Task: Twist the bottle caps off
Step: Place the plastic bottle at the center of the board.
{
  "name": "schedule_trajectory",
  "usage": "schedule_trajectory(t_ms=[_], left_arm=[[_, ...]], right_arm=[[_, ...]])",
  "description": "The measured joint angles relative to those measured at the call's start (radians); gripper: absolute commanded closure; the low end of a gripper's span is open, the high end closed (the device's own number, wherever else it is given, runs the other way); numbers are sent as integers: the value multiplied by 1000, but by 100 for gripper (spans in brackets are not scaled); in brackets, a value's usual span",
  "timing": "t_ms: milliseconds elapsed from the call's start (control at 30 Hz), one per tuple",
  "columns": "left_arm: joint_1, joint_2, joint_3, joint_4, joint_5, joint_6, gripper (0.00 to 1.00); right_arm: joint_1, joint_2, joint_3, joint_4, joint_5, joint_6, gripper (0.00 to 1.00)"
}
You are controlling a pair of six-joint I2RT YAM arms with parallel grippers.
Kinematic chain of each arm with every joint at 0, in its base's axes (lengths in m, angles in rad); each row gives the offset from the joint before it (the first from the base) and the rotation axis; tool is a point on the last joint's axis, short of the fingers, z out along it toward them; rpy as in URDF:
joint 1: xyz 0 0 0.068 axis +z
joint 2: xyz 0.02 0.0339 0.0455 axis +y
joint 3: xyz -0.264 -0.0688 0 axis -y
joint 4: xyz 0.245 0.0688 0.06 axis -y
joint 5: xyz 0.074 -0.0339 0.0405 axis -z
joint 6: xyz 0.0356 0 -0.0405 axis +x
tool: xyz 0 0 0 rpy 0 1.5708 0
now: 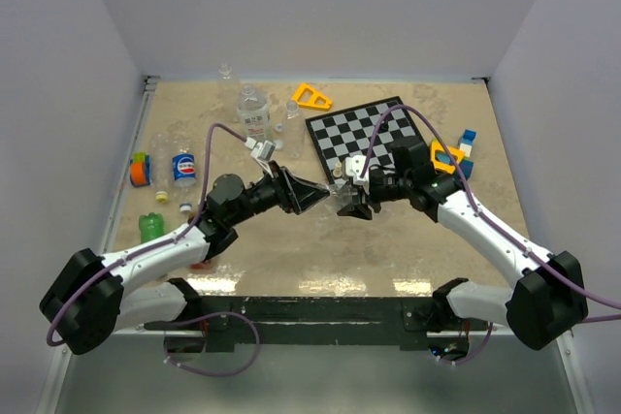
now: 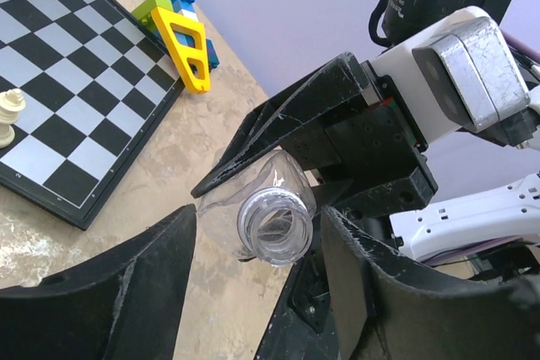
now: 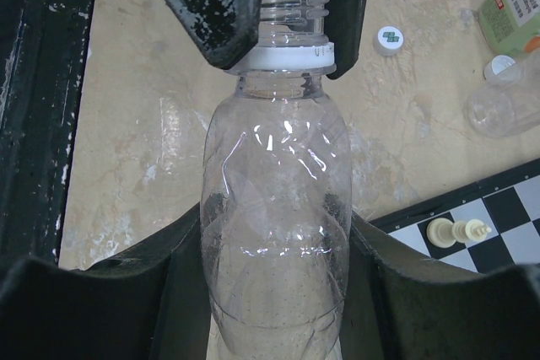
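Observation:
A clear unlabelled bottle (image 3: 278, 200) hangs above the table's middle, and my right gripper (image 3: 277, 242) is shut on its body. Its threaded neck (image 2: 274, 225) is bare, with only a white ring (image 3: 287, 57) below the threads. My left gripper (image 2: 261, 250) stands open round that neck, a gap on each side and nothing in it. From above, the left gripper (image 1: 315, 196) and right gripper (image 1: 351, 203) meet tip to tip at the bottle (image 1: 339, 199). A loose white cap (image 3: 388, 39) with a green mark lies on the table beyond.
A chessboard (image 1: 374, 133) with a pale chess piece (image 3: 456, 232) lies behind the right gripper. Yellow triangles (image 1: 310, 96) and blocks (image 1: 464, 147) lie near it. A labelled bottle (image 1: 252, 110), a cola bottle (image 1: 183, 167) and a green bottle (image 1: 150, 227) stand or lie at the left.

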Motion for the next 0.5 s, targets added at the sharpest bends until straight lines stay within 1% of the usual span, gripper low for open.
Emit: schedule_trajectory(t_ms=[300, 367, 467, 500], left_arm=[[-2, 24, 25, -7, -8, -5, 41], [-4, 27, 30, -11, -8, -5, 44], [-13, 40, 49, -26, -6, -3, 55], [-14, 45, 56, -31, -6, -4, 57]], right_arm=[[0, 0, 0, 0, 0, 3, 81], [0, 0, 0, 0, 1, 4, 81], [0, 0, 0, 1, 1, 5, 81], [0, 0, 0, 1, 1, 5, 81]])
